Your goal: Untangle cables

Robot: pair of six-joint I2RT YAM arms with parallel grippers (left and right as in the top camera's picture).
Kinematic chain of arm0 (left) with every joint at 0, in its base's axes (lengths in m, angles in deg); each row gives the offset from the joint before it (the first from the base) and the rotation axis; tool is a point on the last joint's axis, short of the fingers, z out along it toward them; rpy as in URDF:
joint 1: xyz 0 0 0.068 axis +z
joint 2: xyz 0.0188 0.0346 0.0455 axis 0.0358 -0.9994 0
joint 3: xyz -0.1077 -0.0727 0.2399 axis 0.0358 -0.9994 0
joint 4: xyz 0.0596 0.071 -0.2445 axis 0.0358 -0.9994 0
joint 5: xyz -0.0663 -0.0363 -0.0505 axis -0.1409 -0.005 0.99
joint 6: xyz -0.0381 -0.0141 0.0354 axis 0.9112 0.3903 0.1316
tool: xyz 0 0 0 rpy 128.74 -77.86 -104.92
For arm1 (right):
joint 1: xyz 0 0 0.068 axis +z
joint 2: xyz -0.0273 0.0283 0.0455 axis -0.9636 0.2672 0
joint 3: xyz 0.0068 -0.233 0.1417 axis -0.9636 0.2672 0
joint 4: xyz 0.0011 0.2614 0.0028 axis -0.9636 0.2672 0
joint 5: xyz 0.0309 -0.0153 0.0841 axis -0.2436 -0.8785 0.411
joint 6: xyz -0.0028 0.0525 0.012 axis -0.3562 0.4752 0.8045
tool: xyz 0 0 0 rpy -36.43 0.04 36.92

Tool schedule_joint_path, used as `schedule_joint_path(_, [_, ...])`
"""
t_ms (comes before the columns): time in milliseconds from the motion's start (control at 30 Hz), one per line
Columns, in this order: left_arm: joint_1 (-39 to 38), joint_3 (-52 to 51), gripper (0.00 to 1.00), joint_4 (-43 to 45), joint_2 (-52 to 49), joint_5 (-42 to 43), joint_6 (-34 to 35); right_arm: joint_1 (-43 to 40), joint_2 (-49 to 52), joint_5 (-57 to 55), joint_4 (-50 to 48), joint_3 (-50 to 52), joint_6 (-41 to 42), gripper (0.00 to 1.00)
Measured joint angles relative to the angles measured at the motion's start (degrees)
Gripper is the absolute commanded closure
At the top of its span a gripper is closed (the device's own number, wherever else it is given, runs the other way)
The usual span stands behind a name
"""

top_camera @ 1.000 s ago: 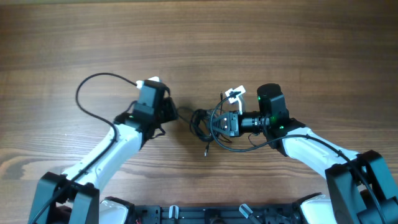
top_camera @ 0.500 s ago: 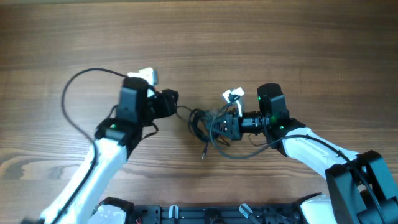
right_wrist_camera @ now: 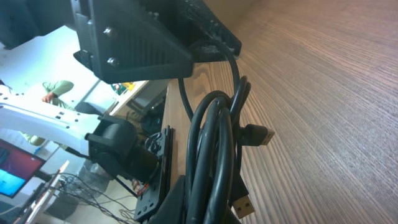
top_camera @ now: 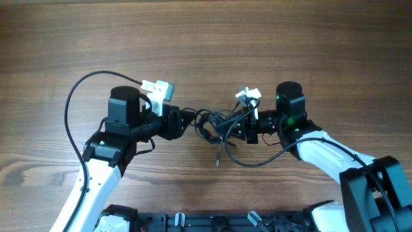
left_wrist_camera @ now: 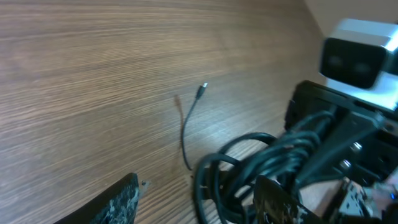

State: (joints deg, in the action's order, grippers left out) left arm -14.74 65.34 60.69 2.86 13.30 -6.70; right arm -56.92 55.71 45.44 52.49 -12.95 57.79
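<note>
How many cords make up the knot of thin black flexible cables cannot be counted, as they are bunched too tightly. The tips of the right gripper are buried in the loops and cut off at the bottom of its wrist view. Two ends show there: a black plug and a metal-tipped plug. One loose tail hangs above the brown wooden table. Both arms reach inward, raised, facing each other across the knot at mid-table. The right gripper is clenched on the bundle. The left gripper is released, its two fingers spread apart, just beside the loops.
</note>
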Motion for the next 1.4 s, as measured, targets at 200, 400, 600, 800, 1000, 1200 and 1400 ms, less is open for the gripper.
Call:
schedule_joint_path(200, [0.0, 0.02, 0.47, -1.77, -0.2, 3.1, -3.72, -0.07, 0.0, 0.79, 0.61, 0.0, 1.07, 0.95])
schedule_joint_path(400, [-4.07, 0.02, 0.51, -1.2, -8.33, -0.35, -4.2, -0.07, 0.0, 1.51, 0.85, 0.0, 2.19, 0.95])
schedule_joint_path(600, [-7.15, 0.02, 0.55, 2.95, -13.31, -4.98, 0.33, -0.24, 0.0, 1.51, 1.03, 0.0, 2.78, 0.94])
schedule_joint_path(800, [-7.87, 0.02, 0.45, 4.66, -13.35, -7.78, 3.65, -0.24, 0.0, 2.14, 0.94, 0.0, 2.78, 0.94])
schedule_joint_path(1000, [-10.78, 0.0, 0.62, 9.81, -13.77, -9.16, 4.52, -0.44, 0.0, 4.85, 0.79, 0.0, 3.67, 0.93])
schedule_joint_path(1200, [-15.08, 0.02, 0.96, 11.5, -16.85, -14.19, 10.29, -0.44, 0.0, 3.91, 1.03, 0.0, 5.38, 0.94])
schedule_joint_path(1400, [-14.14, 0.07, 0.96, 11.52, -17.77, -24.63, 23.34, -0.37, 0.0, 1.46, 0.76, 0.0, 5.35, 0.94])
